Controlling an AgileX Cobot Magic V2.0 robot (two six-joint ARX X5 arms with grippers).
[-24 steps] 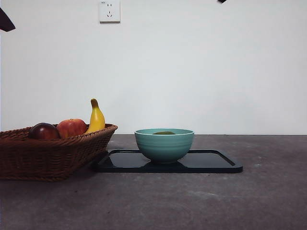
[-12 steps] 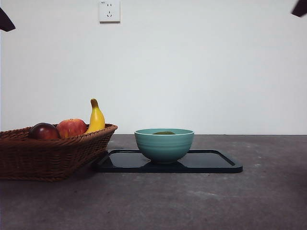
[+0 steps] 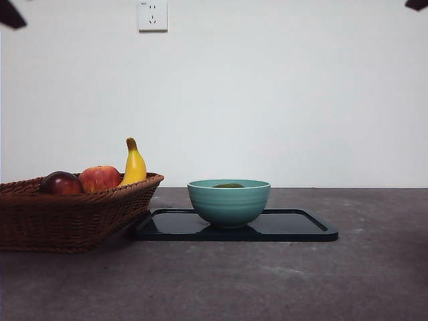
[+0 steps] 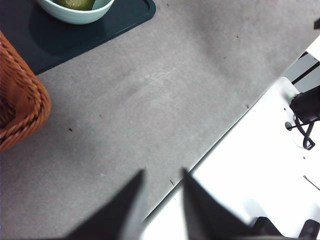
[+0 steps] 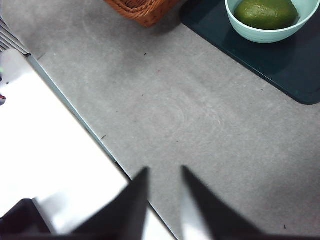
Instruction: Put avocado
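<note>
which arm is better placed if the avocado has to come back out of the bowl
Neither is clearly better. The avocado lies in the teal bowl on the tray, and both claws, left and right, hang open over the table's near edge, well back from it. The right wrist view shows the fruit more fully, a slight edge.

Showing dull olive green on the avocado [image 5: 266,13], sitting inside a pale teal bowl [image 3: 229,202] ribbed with faint horizontal bands, over a glossy black tray [image 3: 294,226]. Glowing warm brown on the woven wicker basket [image 3: 67,214], carrying a dark red-purple fruit [image 3: 61,183], a red-and-yellow apple [image 3: 99,178] and a yellow banana [image 3: 134,164] tipped brown. Lying mottled grey across the table [image 3: 281,281], standing plain white on the wall [image 3: 287,87].
</note>
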